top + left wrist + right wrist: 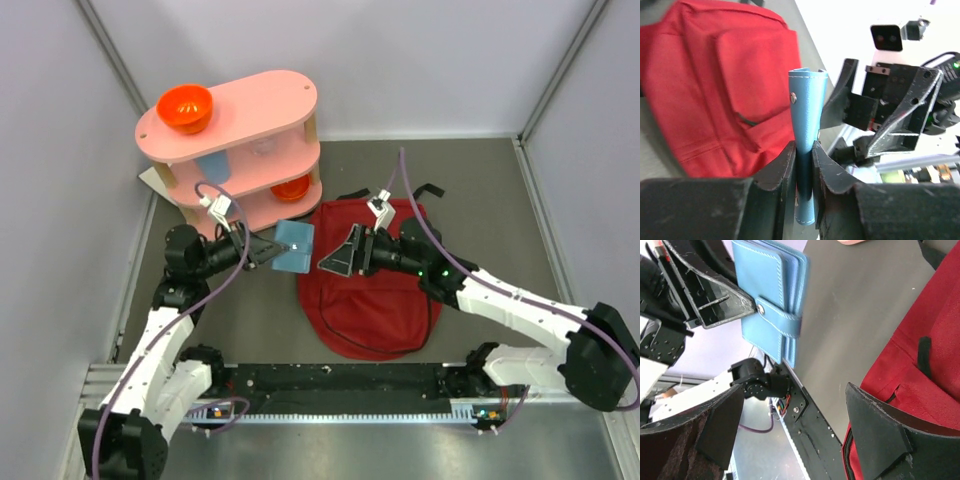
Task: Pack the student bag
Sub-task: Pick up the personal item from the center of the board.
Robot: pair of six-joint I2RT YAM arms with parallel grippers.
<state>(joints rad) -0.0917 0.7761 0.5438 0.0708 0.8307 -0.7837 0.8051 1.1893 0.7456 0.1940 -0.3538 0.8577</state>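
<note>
Far left on the grey table (480, 200): pink tiered shelf (255, 105) with oval boards. Carries an orange bowl (185, 107) on top, at the left end. Shelters a pale blue cup (212, 165) under the top board and a second orange bowl (290, 187) one level lower, further right.

In the left claw (804, 150) the blue wallet (808, 100) shows you only its edge; the student bag (715, 85) beyond it runs off frame.
</note>
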